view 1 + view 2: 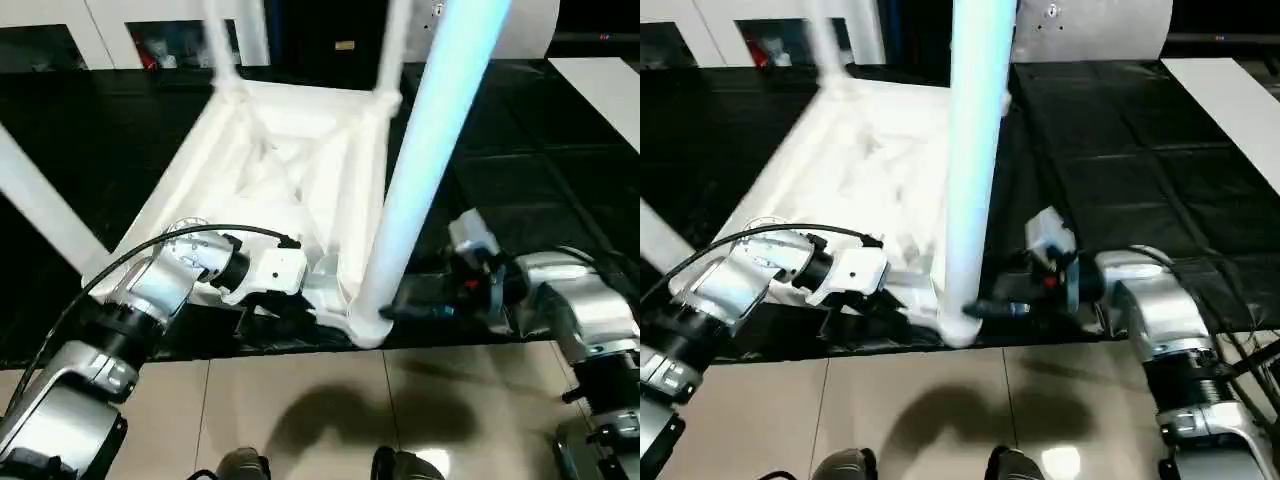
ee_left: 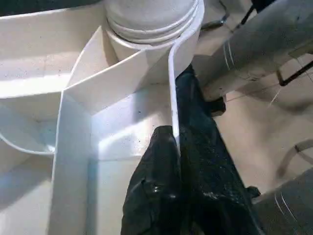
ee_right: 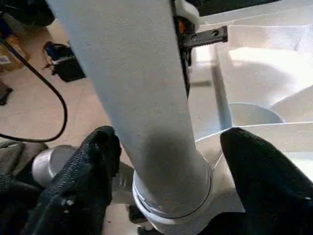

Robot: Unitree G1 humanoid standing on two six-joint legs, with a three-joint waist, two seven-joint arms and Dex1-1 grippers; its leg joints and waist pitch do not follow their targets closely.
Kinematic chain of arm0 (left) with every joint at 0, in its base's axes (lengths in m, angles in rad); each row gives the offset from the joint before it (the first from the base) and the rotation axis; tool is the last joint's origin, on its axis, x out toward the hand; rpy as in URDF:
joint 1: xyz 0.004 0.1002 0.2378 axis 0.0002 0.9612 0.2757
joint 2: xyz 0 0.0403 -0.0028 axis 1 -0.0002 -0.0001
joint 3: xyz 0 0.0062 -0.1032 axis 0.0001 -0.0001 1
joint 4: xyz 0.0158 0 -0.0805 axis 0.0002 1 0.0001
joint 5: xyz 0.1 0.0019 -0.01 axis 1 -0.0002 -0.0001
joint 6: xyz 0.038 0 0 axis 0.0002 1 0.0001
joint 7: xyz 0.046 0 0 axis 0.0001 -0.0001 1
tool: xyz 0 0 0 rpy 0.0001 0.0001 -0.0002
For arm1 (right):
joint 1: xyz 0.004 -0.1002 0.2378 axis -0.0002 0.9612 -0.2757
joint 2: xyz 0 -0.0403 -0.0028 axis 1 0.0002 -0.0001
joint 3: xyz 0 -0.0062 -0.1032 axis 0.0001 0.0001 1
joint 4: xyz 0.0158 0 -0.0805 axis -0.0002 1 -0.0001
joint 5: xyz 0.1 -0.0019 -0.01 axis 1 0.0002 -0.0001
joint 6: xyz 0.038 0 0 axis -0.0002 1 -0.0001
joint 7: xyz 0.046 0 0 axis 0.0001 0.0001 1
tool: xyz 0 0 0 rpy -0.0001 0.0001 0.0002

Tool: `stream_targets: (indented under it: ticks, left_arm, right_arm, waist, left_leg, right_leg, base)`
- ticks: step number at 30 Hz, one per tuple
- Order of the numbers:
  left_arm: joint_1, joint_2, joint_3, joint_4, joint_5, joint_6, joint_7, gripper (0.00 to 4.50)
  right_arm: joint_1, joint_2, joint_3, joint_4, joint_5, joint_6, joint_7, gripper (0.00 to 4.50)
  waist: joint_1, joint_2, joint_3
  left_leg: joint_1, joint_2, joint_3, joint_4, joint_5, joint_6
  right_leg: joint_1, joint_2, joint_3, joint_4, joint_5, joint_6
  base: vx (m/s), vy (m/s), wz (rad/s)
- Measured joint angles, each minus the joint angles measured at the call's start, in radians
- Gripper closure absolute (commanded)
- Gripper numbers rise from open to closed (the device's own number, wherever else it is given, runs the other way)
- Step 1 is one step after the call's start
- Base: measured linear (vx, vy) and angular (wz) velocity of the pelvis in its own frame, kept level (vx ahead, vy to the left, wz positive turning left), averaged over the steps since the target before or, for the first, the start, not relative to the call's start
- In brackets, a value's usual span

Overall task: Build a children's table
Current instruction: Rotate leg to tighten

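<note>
While my left gripper (image 2: 177,161) pinches the upturned tabletop's (image 1: 290,150) near rim, the leg (image 1: 425,170) stands upright in the near corner socket between my right gripper's (image 3: 164,171) open fingers, so that arm is nearer.

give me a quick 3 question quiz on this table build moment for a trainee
1. True or false: the left end effector is pinching the tabletop by its thin side wall.
2. The right end effector is: A) shut beside the near leg, B) open, one finger on each side of the near leg, C) resting on the floor.
3. Where does the near leg's lower end sit?

Key
1. True: its fingers are shut on the wall, next to the corner socket.
2. B.
3. In the round corner socket of the upturned tabletop, at the corner nearest the robot.
</note>
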Motion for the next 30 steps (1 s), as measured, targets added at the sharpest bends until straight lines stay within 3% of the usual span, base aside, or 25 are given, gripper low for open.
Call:
stream_targets:
  ticks: [15,19,24,30]
  left_arm:
    - [-0.012,-0.013,0.003,0.042,-0.011,-0.018,-0.015,4.50]
    - [0.006,-0.015,0.038,0.026,-0.040,0.083,-0.023,4.50]
    - [0.022,-0.018,0.096,-0.003,-0.019,0.255,0.099,4.50]
    - [0.031,-0.122,0.159,-0.035,0.008,0.430,0.347,4.50]
  right_arm:
    - [-0.025,0.031,0.022,0.041,0.015,0.018,0.040,2.34]
    - [-0.015,0.061,0.021,0.000,0.011,0.053,-0.023,2.41]
    - [-0.006,0.149,-0.016,-0.056,-0.057,0.091,-0.294,2.46]
    - [-0.032,0.280,-0.096,-0.041,-0.140,0.139,-0.677,2.49]
  waist:
    - [0.000,-0.003,-0.001]
    - [-0.006,-0.003,-0.001]
    - [-0.050,-0.007,0.001]
    - [-0.088,-0.011,0.003]
  left_leg:
    - [0.001,-0.001,0.006,0.000,0.000,0.000]
    - [0.002,-0.001,0.006,0.000,0.000,0.000]
    - [0.007,-0.001,0.007,-0.001,-0.002,-0.005]
    - [0.010,-0.002,0.002,-0.008,-0.002,-0.005]
  right_leg:
    - [-0.001,0.003,0.012,0.000,0.000,0.000]
    - [-0.002,0.003,0.013,0.001,0.000,0.001]
    - [-0.002,0.005,0.016,0.000,-0.003,0.013]
    - [-0.002,0.013,0.016,-0.022,-0.004,0.014]
  base:
    - [0.000,0.000,0.00]
    - [0.000,0.000,0.00]
    - [0.000,0.000,0.00]
    - [0.000,0.000,0.00]
